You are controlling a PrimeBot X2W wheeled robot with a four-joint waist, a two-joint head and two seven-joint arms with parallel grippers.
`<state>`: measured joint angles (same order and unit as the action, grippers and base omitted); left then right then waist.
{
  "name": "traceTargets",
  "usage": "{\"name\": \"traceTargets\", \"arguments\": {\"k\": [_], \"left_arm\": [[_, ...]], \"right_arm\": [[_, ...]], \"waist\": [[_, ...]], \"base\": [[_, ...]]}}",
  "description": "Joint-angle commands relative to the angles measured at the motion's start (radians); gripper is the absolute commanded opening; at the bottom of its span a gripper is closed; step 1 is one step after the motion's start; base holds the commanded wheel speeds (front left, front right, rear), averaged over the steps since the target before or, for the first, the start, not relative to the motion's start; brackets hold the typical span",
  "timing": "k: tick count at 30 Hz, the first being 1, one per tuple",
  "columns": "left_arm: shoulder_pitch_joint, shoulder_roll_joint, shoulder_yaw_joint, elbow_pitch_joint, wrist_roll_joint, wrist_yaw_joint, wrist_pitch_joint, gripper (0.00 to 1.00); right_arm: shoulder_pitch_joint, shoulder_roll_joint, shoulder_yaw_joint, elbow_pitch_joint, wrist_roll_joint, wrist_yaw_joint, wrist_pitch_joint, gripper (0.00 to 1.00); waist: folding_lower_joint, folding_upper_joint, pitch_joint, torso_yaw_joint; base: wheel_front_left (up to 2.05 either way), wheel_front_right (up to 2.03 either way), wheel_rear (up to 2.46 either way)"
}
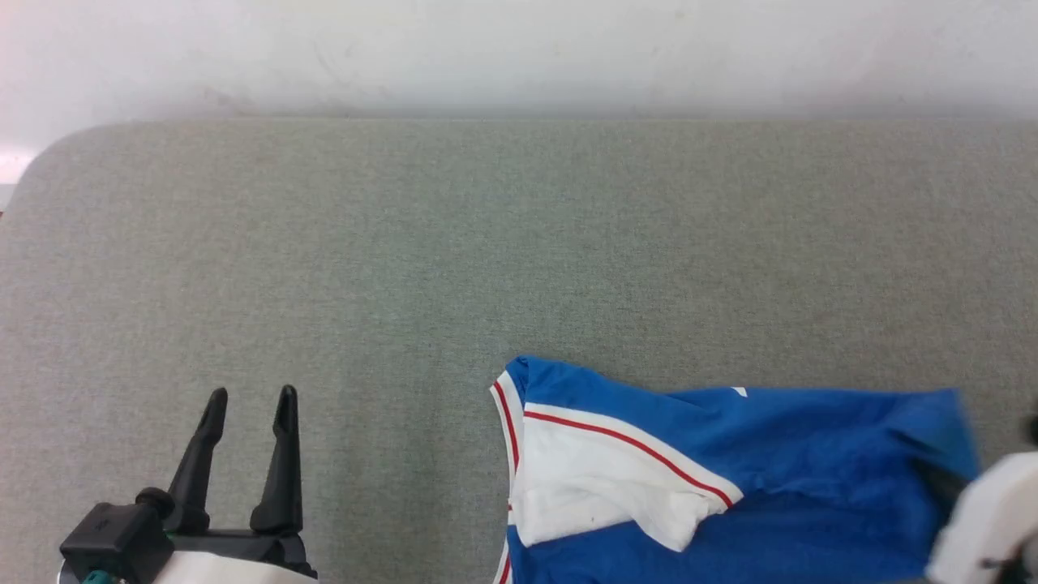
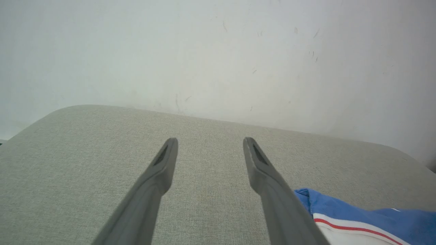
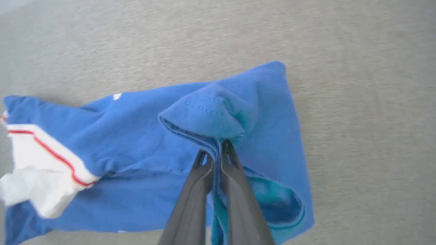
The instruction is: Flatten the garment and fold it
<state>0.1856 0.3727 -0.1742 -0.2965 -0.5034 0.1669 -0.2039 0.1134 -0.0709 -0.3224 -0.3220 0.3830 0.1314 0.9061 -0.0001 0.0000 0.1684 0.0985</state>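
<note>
The right pincer [image 3: 214, 154] pinches a fold of the garment [image 3: 129, 143]; the left pincer [image 1: 250, 401] stands open. A slow pull toward the far edge of the bench [image 1: 405, 243] seems best.

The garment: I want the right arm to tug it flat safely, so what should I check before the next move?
1. Right gripper shut on a blue fold of the garment: ok.
2. Left gripper open, apart from the cloth: ok.
3. Garment flat: not ok, bunched, white sleeve crumpled.
4. Layers pinched: cannot tell.
5. Garment wholly on the grey surface: cannot tell, head view cuts it off.
</note>
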Motion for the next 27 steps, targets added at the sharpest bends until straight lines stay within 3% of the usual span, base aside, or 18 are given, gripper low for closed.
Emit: {"name": "traceTargets", "arguments": {"k": [1, 6, 13, 18, 27], "left_arm": [[0.011, -0.005, -0.003, 0.005, -0.006, 0.0, 0.001, 1.0], [0.004, -0.01, -0.01, 0.011, -0.012, 0.0, 0.003, 1.0], [-0.017, -0.011, -0.011, 0.013, -0.023, -0.007, 0.004, 1.0], [-0.036, -0.02, -0.022, 0.024, -0.031, -0.016, 0.001, 1.0], [-0.066, -0.047, -0.047, 0.072, -0.045, -0.035, -0.01, 1.0]], "right_arm": [[0.005, 0.009, 0.036, -0.025, 0.038, -0.001, 0.017, 0.0], [-0.011, 0.02, 0.245, -0.087, 0.198, -0.001, 0.06, 0.0], [-0.145, 0.02, 0.544, -0.08, 0.235, -0.001, 0.068, 0.0], [-0.261, 0.02, 0.645, 0.006, 0.149, -0.001, 0.05, 0.0], [-0.318, 0.021, 0.667, 0.253, 0.011, -0.001, 0.012, 0.0]], "waist": [[0.0001, 0.0, -0.008, 0.007], [0.0001, 0.0, -0.009, 0.013], [0.0001, 0.0, 0.014, 0.032], [0.0001, 0.0, 0.036, 0.06], [0.0001, 0.0, 0.05, 0.112]], "base": [[0.0, 0.0, 0.0], [0.0, 0.0, 0.0], [0.0, 0.0, 0.0], [0.0, 0.0, 0.0], [0.0, 0.0, 0.0]]}}
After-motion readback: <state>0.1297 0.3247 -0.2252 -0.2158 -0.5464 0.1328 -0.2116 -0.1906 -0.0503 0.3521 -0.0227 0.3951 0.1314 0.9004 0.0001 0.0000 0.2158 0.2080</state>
